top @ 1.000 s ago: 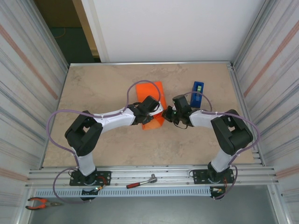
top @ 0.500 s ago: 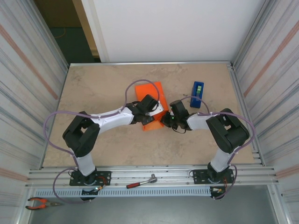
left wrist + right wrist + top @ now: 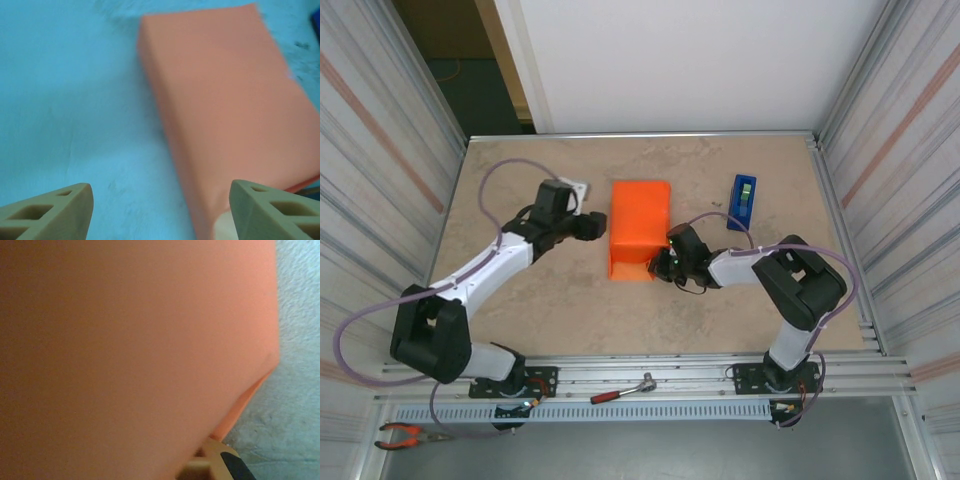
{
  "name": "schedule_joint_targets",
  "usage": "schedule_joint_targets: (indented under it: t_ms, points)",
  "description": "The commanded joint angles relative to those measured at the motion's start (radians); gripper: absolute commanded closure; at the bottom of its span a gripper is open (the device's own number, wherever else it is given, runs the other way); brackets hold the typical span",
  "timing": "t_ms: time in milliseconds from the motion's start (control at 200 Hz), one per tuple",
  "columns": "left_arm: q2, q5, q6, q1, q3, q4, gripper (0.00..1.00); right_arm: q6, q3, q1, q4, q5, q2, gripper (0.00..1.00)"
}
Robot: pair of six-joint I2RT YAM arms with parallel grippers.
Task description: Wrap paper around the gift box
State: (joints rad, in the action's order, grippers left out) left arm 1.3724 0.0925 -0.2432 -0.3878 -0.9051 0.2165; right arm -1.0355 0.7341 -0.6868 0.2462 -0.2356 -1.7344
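The paper (image 3: 640, 225) hides the gift box (mostly); its close-up blurs.

My left gripper (image 3: 592, 226) hovers just beside the folded orange paper (image 3: 640, 225); my right gripper (image 3: 665, 266) seems to touch its near right corner.

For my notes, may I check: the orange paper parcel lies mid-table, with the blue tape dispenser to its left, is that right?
Not quite: in the top external view the blue tape dispenser sits to the right of the orange paper parcel, not its left. The rest stands.
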Motion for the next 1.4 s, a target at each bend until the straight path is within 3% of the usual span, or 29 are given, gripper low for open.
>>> schedule_joint_targets:
  t_ms: [0, 261, 466, 752, 922, 1157, 1393]
  points:
    - [-0.036, 0.106, -0.219, 0.026, 0.094, -0.036, 0.32, 0.029, 0.013, 0.001, -0.078, 0.031, 0.073, 1.0]
    - [0.043, 0.17, -0.298, 0.03, 0.187, -0.09, 0.74, 0.068, 0.015, 0.02, -0.124, 0.046, 0.091, 1.0]
    - [0.106, 0.189, -0.321, 0.017, 0.189, -0.106, 0.86, 0.064, 0.028, 0.029, -0.085, 0.039, 0.043, 1.0]
    - [0.2, 0.181, -0.3, -0.047, 0.16, -0.12, 0.87, 0.07, 0.056, 0.037, -0.082, 0.016, 0.008, 1.0]
    - [0.145, 0.101, -0.305, -0.063, 0.19, -0.099, 0.86, 0.08, 0.054, 0.037, -0.116, 0.021, 0.046, 1.0]
    - [-0.058, 0.061, -0.286, -0.074, 0.245, -0.101, 0.56, 0.081, 0.056, 0.038, -0.136, 0.022, 0.073, 1.0]
    - [-0.006, 0.052, -0.253, -0.161, 0.186, -0.113, 0.5, 0.08, 0.067, 0.036, -0.133, 0.018, 0.062, 1.0]
